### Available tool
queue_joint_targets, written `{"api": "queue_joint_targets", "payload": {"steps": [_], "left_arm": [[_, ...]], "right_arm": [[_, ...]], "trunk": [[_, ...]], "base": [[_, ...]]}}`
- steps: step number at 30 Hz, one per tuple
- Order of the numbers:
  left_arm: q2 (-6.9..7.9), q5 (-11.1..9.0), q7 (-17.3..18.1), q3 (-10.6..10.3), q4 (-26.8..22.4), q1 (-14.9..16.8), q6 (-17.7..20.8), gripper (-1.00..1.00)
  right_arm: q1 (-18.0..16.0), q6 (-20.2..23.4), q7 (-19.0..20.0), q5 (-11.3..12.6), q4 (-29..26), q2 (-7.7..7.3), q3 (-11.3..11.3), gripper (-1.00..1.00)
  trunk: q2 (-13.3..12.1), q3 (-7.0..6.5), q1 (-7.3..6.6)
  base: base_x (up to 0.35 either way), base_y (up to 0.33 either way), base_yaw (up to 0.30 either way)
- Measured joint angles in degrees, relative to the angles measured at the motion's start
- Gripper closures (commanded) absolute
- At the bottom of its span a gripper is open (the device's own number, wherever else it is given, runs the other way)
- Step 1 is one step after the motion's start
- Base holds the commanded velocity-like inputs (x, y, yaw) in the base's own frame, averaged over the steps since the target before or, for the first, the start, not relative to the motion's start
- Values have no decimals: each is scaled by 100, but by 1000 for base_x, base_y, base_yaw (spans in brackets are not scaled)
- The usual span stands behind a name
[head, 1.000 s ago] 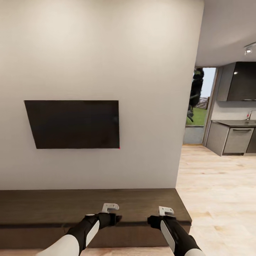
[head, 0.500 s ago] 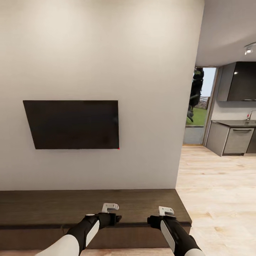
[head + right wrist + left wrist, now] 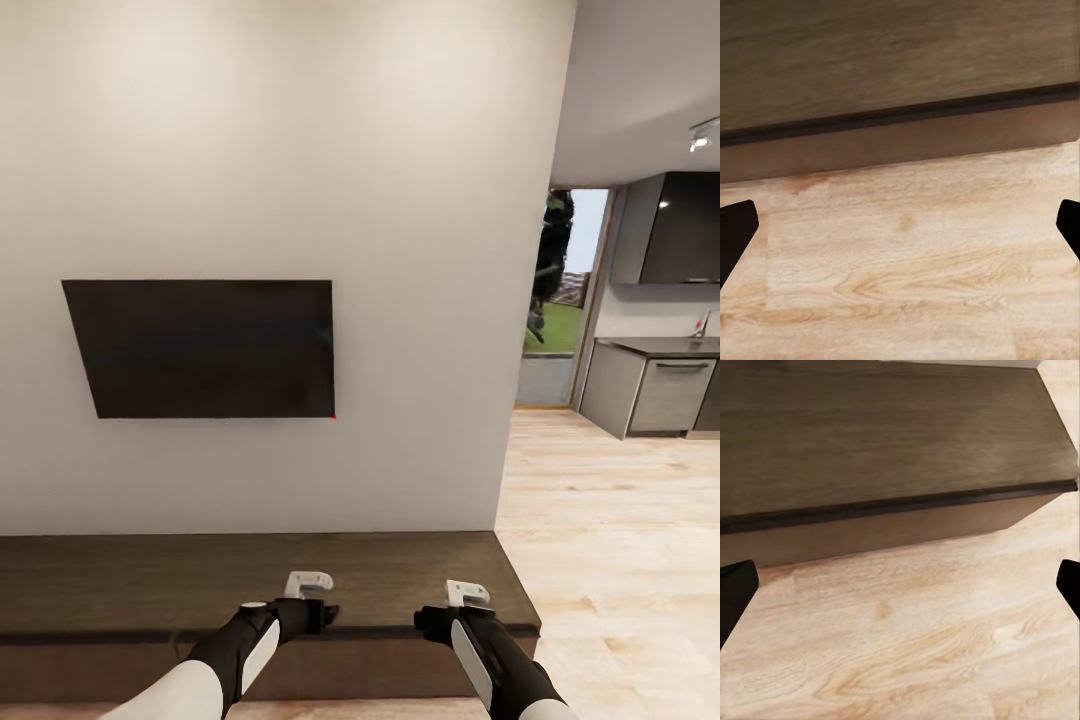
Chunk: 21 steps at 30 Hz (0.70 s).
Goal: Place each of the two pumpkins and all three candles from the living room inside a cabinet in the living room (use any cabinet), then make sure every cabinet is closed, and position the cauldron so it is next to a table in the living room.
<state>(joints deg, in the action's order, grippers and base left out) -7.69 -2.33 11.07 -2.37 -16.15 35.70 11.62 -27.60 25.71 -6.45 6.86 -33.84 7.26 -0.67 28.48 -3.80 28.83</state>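
both grippers wide open, nothing held: left gripper (image 3: 307, 583) and right gripper (image 3: 466, 592) hang side by side just over the front edge of the cabinet (image 3: 150, 580), fingertips (image 3: 736, 589) spread above bare floor (image 3: 907, 285). cabinet fronts look shut, top bare. tv (image 3: 205, 347) on the wall above the cabinet. kitchen counter (image 3: 655, 385) well off past the cabinet's right end. change since a second ago: view drifted slightly, tv sits a touch higher and further left, arms same. likely small base/head shift, no task progress; pumpkins, candles and cauldron can't be placed from here.
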Motion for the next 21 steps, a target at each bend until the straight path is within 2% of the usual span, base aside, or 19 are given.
{"api": "queue_joint_targets", "payload": {"steps": [5, 7, 8, 13, 21], "left_arm": [[-5, -6, -371, -2, 5, -6, -203, -100], [-6, -6, -627, -2, 19, -7, -322, -100], [-7, -4, -960, -1, 35, -13, -467, -100], [-6, -5, -1237, -1, 49, -17, -677, -100], [1, -23, -1474, 6, 47, -102, -787, -100]], "right_arm": [[0, -8, 4, 0, 0, 0, 2, -100], [0, -56, 5, 0, 0, 2, 7, -100], [0, -180, 4, 0, 8, 7, 14, -100], [10, -340, 8, -5, 59, 2, 16, -100], [50, -714, -1, -8, 83, 1, 23, -100]], "trunk": [[201, 90, 110], [281, 126, 154], [321, 144, 176], [522, 234, 286], [843, 378, 462]], "base": [[0, 0, 0], [0, 0, 0], [0, 0, 0], [0, 0, 0], [0, 0, 0]]}}
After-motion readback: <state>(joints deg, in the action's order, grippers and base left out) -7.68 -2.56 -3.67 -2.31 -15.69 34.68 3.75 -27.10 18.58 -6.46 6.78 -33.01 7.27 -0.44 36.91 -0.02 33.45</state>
